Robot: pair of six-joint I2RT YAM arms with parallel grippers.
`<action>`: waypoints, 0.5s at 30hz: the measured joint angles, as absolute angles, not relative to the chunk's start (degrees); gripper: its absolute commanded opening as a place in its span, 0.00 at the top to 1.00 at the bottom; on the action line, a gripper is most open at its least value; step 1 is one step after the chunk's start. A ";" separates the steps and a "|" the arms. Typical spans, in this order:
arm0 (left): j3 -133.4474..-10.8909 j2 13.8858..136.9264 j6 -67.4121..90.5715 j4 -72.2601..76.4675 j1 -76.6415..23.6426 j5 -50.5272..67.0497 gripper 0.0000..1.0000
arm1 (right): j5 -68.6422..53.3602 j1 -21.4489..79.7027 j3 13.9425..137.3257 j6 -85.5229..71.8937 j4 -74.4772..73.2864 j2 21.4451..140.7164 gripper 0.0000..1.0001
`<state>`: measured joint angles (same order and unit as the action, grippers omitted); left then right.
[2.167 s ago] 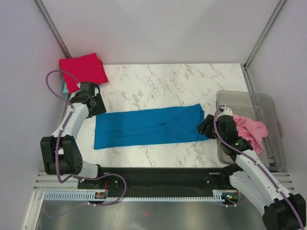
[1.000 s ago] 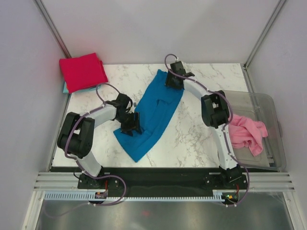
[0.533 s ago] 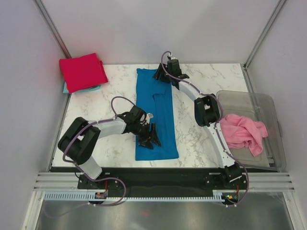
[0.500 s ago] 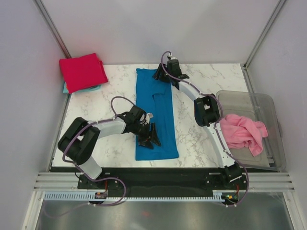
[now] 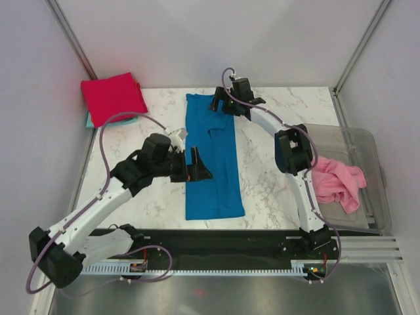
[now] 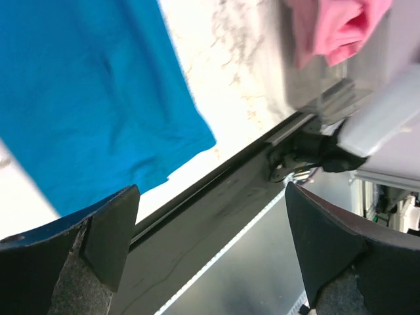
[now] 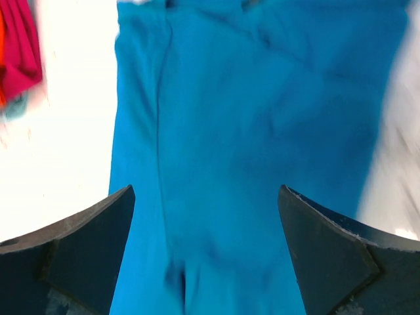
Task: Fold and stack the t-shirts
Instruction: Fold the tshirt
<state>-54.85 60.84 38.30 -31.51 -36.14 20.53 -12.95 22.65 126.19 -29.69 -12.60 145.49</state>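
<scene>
White marble-look tabletop, pale grey walls, blue t-shirt laid flat, red t-shirt folded far-left corner, both arms' jaws spread

On my white marbled counter I see the blue t-shirt lying flat as a long strip down the middle. The folded red t-shirt tops a teal t-shirt far left. A clear tub sits at the right edge.

Four t-shirts (blue, red, pink, a teal sliver), one clear tub, two grippers: left gripper, right gripper.
</scene>
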 measured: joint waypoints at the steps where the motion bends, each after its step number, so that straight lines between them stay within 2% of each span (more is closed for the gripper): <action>1: -53.28 59.09 38.33 -32.12 -36.14 19.38 0.01 | -12.45 22.65 121.23 -29.30 -14.04 140.79 0.02; 6: -41.43 54.43 40.23 -34.74 -36.12 16.49 0.10 | -6.72 23.62 90.37 -28.88 -13.67 109.16 0.02; 9: -35.31 50.43 41.89 -36.93 -36.12 15.00 0.16 | -3.14 26.52 71.18 -31.79 -12.49 88.12 0.09; 12: -32.34 46.00 43.18 -37.67 -36.14 13.78 0.21 | -0.97 31.73 52.49 -36.84 -10.83 70.87 0.23; 13: -31.70 44.91 43.70 -37.56 -36.12 13.56 0.21 | -0.64 33.17 47.79 -38.48 -11.16 67.29 0.31; 15: -30.79 43.97 44.56 -37.10 -36.12 13.45 0.24 | 0.19 36.25 36.71 -42.57 -11.99 61.39 0.40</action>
<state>-30.79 43.97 44.56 -37.10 -36.12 13.45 0.19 36.25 36.71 -42.57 -11.99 61.39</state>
